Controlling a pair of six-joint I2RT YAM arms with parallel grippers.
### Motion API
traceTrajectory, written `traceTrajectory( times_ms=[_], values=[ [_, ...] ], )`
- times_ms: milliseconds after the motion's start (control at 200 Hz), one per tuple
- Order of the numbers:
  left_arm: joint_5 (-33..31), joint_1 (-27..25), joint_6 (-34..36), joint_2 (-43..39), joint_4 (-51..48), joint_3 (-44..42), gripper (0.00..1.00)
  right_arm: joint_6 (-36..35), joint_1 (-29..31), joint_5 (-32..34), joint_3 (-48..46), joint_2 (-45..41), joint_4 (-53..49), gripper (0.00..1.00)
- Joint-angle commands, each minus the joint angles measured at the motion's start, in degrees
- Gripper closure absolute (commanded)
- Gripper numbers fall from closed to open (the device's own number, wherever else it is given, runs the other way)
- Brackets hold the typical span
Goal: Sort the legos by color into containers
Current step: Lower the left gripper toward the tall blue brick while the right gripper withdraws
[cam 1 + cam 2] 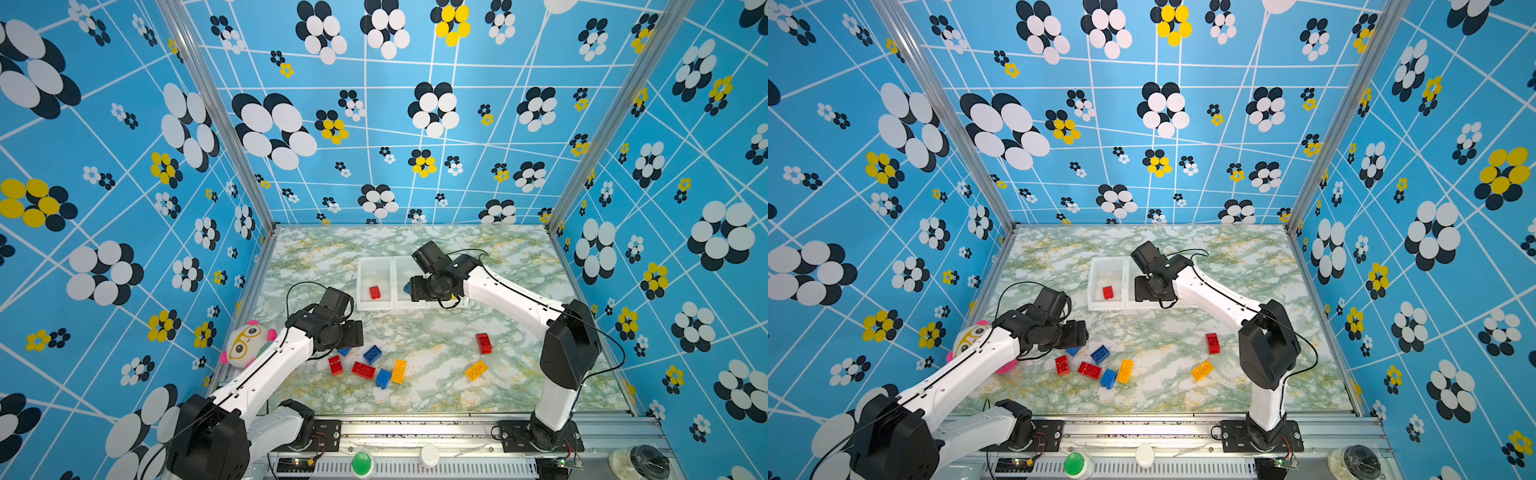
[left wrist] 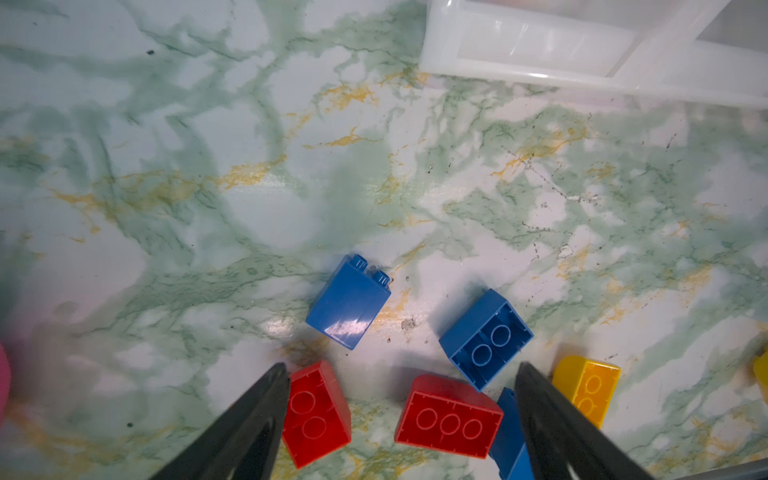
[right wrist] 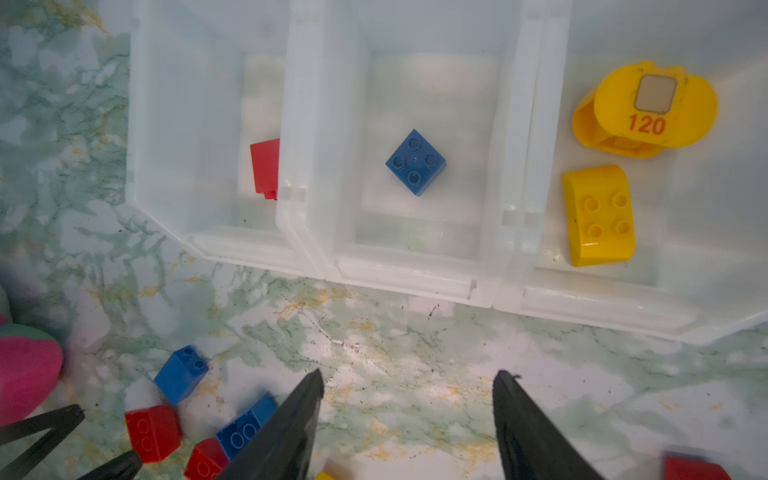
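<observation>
Legos: four colour-sorted in containers beyond right fingers, which are spread and empty. Eight loose on desk, two red between left fingers, wide and empty.

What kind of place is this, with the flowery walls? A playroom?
Probably a robot test booth, not a playroom: two arms bolted to a metal rail, printed wall panels boxing in a marble-look table, and toy bricks laid out for sorting.
</observation>
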Motion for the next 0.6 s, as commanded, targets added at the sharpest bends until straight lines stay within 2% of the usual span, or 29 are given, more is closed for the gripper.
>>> traceTrajectory(
  times_ms=[0, 255, 595],
  values=[
    [0.51, -0.45, 1.19, 2.32, 0.81, -1.10, 0.15, 1.86, 0.35, -0.27, -2.15, -3.69, 0.49, 0.33],
    [0.81, -0.30, 1.83, 7.14, 4.58, -1.37, 0.19, 3.03, 0.45, 0.17, -5.50, -7.96, 0.66, 0.32],
    [-0.59, 0.31, 1.22, 12.63, 7.77, -1.27, 0.21, 3.34, 0.46, 0.17, -6.82, -9.42, 0.86, 0.32]
  ],
)
